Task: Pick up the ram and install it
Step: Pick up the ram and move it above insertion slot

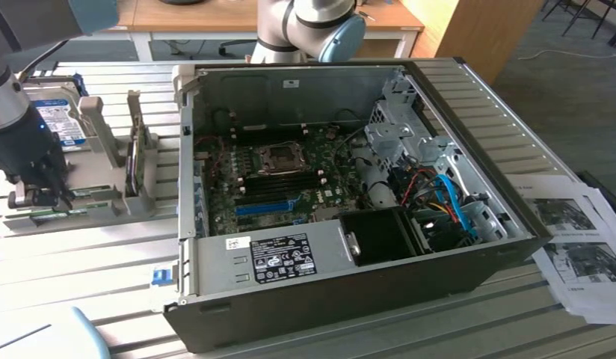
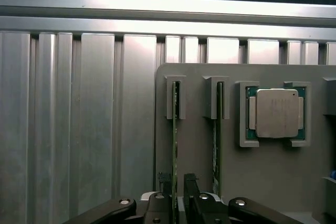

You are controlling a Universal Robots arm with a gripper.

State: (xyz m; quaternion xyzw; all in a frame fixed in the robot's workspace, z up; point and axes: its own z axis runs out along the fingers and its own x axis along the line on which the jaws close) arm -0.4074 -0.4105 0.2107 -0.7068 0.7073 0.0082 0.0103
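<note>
Aluminium slats make up the table (image 1: pixel 78 254), the biggest thing in front of me. On it, well off to the exterior view's right of the jaws, stands the open computer case (image 1: pixel 318 299) with its green motherboard (image 1: pixel 288 179) showing. Next in size, the arm (image 1: pixel 9 97) stands over a grey holder (image 1: pixel 104 198), where the gripper (image 1: pixel 41 198) sits low. A hard drive (image 1: pixel 59 123) with a blue-and-white label stands in the holder behind the jaws. Printed sheets (image 1: pixel 577 254) lie on the far side of the case from them.

From the wrist, the ram (image 2: pixel 175 145) is seen edge-on. It is a thin green strip standing upright in its slot in the holder (image 2: pixel 273 182), running straight out from the jaws to a grey end bracket. The gripper (image 2: pixel 177 178) straddles it, jaws parted, with one finger (image 2: pixel 166 182) on each side, close to the board and not clamped as far as I can see. A second stick (image 2: pixel 216 140) stands parallel in the next slot, just beside the jaws. Past it, a processor (image 2: pixel 275 113) with a silver lid lies flat in its nest.

The chips on the ram are hidden, since only its edge shows, and its near end is covered by the fingers. Whether the closer finger touches it I cannot tell. From the exterior view the sticks are hard to make out.

Counted: two sticks, one processor, one hard drive, one case, one blue slot (image 1: pixel 263 208) on the motherboard.
</note>
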